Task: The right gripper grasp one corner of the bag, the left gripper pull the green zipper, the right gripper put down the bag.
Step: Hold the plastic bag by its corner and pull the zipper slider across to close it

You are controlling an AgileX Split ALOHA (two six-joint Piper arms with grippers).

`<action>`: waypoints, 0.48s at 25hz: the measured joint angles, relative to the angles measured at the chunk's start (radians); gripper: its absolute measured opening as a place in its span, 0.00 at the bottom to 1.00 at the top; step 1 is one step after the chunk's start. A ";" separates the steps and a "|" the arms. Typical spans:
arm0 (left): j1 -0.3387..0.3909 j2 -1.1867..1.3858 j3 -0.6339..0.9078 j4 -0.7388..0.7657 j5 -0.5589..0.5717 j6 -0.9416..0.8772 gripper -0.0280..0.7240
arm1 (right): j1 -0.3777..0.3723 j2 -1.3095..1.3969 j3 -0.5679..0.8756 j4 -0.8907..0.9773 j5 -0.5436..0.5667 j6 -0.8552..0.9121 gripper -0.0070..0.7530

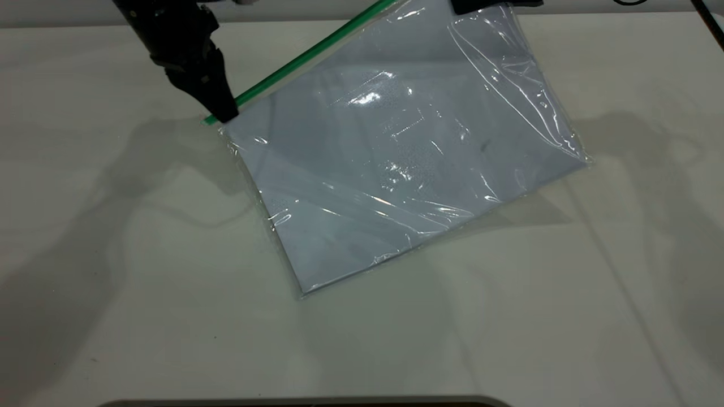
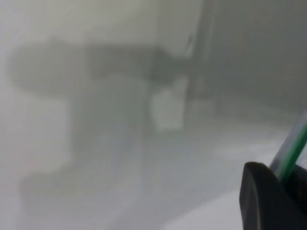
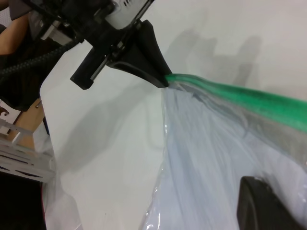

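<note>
Pinching the zipper point(image 1: 305, 56) end with my left gripper point(image 1: 223, 113), right gripper point(image 1: 481, 4) clamped on bag point(image 1: 396, 169) corner, bag tilted up, low corner on desk point(image 1: 113, 282).

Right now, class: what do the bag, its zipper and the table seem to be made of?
Bag: clear, thin plastic film, glossy; it wrinkles and throws bright glare, with pale sheets, probably paper, showing through.
Zipper: green plastic strip, smooth, slightly shiny.
Table: white, matte surface with soft shadows; material unclear, perhaps laminate.
</note>
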 joint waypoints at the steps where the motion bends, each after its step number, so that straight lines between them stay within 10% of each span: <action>1: 0.000 0.000 0.000 0.002 0.000 -0.010 0.14 | 0.000 0.000 0.000 0.002 -0.001 0.000 0.05; 12: 0.009 -0.098 -0.077 -0.041 0.012 -0.105 0.32 | 0.008 0.052 0.000 0.014 -0.061 -0.001 0.06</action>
